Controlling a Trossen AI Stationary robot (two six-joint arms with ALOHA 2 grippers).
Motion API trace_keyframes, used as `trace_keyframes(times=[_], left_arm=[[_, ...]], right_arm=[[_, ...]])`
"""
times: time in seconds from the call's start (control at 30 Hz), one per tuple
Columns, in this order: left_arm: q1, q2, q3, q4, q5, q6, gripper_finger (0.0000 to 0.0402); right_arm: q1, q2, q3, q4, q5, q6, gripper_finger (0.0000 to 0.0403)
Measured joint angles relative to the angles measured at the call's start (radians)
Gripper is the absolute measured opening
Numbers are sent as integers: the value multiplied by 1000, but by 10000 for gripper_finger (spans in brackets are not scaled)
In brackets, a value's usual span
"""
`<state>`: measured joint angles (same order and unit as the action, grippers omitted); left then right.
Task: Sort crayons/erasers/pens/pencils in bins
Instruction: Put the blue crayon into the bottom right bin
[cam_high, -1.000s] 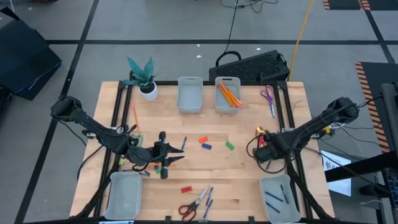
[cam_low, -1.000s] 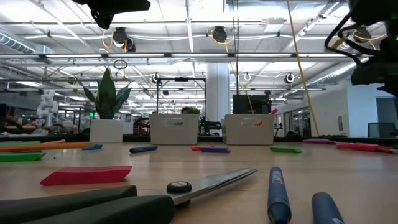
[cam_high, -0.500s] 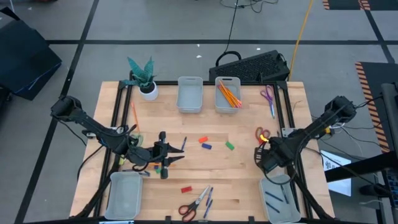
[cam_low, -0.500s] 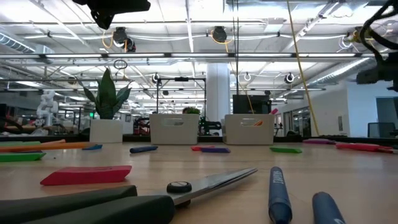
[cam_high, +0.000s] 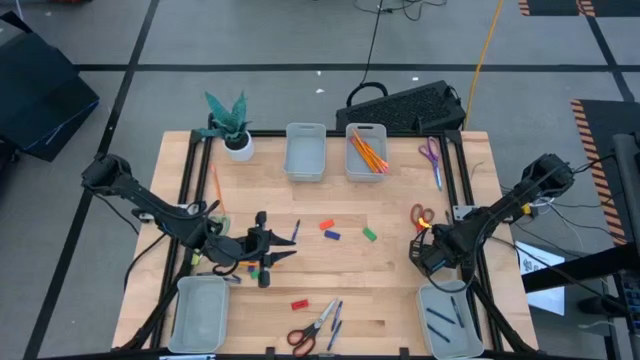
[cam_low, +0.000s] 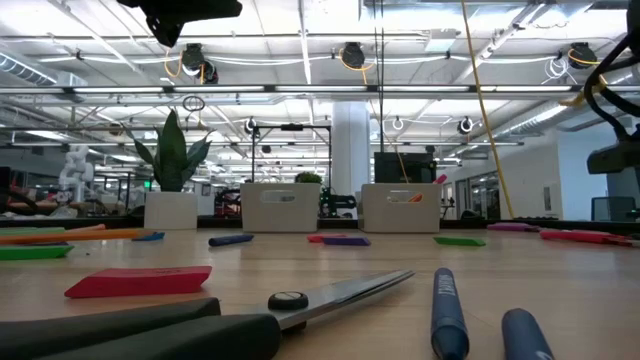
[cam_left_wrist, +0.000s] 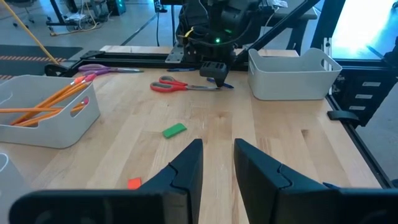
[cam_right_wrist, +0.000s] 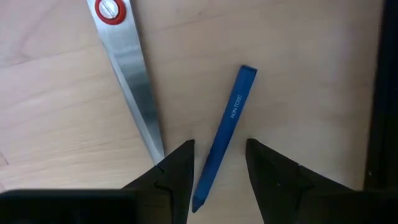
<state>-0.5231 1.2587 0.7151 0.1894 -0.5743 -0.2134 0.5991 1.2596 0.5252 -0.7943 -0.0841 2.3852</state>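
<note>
My right gripper (cam_right_wrist: 217, 165) hangs open over the table's right side (cam_high: 432, 256), pointing down. A dark blue pen (cam_right_wrist: 229, 118) lies flat on the wood, its lower end between the fingers, beside the blade of red-handled scissors (cam_right_wrist: 127, 56). I cannot tell whether a finger touches it. My left gripper (cam_left_wrist: 217, 163) is open and holds nothing, level above the table's left middle (cam_high: 276, 250). Orange pencils (cam_high: 368, 154) lie in a far bin (cam_high: 366, 130); pens (cam_high: 447, 318) lie in the near right bin (cam_high: 428, 330). Red (cam_high: 326, 225), blue (cam_high: 333, 236) and green (cam_high: 369, 234) erasers lie mid-table.
A plain far bin (cam_high: 305, 152) and a near left bin (cam_high: 200, 312) hold nothing visible. Near the front lie a red eraser (cam_high: 299, 304), scissors (cam_high: 308, 333) and pens (cam_high: 335, 322). A plant pot (cam_high: 237, 146), a pencil (cam_high: 215, 186) and purple scissors (cam_high: 432, 160) lie farther off.
My right gripper has moved a little toward the table's near edge, uncovering the red scissors' handles. The left arm has kept still.
</note>
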Motion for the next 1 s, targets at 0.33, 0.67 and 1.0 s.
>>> trace_keyframes(times=[0.33, 0.67, 1.0], left_arm=[[0, 0, 0, 0, 0, 0, 95], [0, 0, 0, 0, 0, 0, 95], [0, 0, 1, 1, 0, 0, 95]], right_arm=[[-21, 1, -2, -19, -2, 0, 50], [-33, 4, 204, -305, 279, -72, 22], [-45, 3, 578, -407, 143, -439, 23]])
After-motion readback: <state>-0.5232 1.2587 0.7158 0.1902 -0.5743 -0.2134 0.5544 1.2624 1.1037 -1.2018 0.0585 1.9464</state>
